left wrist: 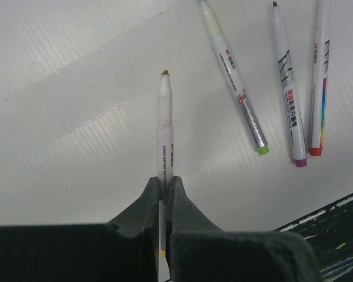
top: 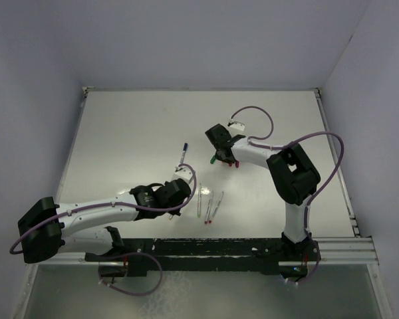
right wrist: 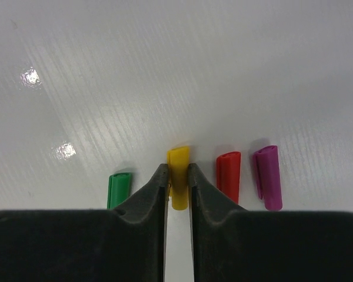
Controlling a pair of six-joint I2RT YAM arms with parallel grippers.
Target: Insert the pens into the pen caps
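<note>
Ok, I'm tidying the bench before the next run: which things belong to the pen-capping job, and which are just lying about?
Job: held pen in the left pincer; green-ended pen, purple-ended pen, red-ended pen; yellow cap in the right pincer; green cap, red cap, purple cap.
Lying about: no stray items seen; only fixtures, the cables and mounting rail.

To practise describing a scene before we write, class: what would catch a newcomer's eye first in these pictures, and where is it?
The left hand grips an uncapped pen pointing out over the white table, with three more pens lying to its right. The right hand has a yellow cap pinched between its fingers, in a row with a green cap, a red cap and a purple cap.
</note>
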